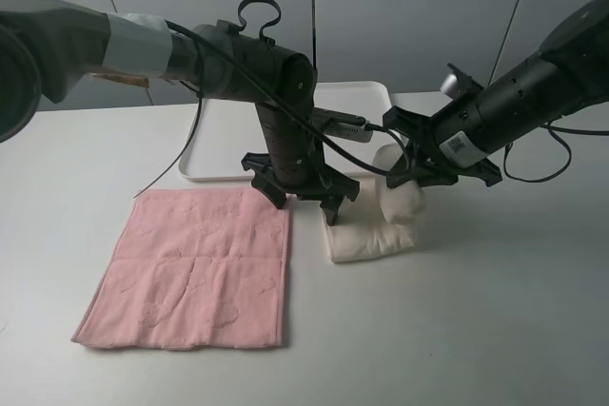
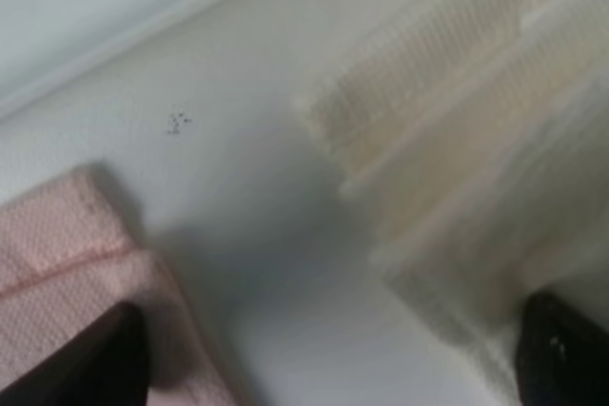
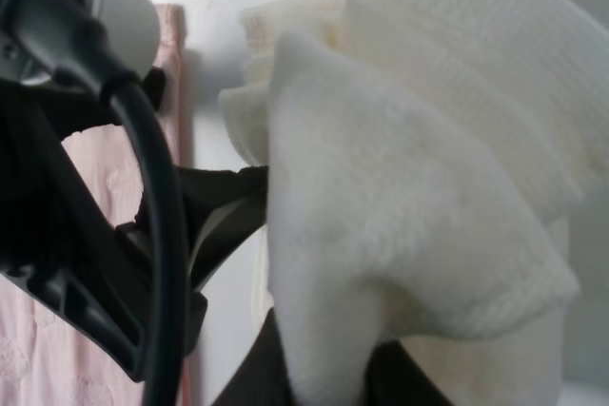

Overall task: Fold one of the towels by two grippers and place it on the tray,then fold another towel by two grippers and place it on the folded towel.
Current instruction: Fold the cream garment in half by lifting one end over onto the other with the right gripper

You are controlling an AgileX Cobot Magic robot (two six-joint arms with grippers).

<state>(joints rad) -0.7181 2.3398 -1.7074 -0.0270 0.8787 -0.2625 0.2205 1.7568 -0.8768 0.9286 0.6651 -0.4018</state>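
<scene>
Embossed pink towel [image 1: 190, 268], cream towel [image 1: 371, 237]

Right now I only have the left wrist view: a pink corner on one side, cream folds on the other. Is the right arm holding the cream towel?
Observer: Yes. The right gripper has its fingers shut on one end of the cream towel and holds that end raised off the table.
Operator: Is any of it on the tray?
Observer: Not that I can see. The tray sits behind it, and the towel's bulk rests on the table by the tray's near right corner.
Operator: And the pink towel?
Observer: The pink towel lies spread flat and unfolded, to the left of the cream one.
</scene>
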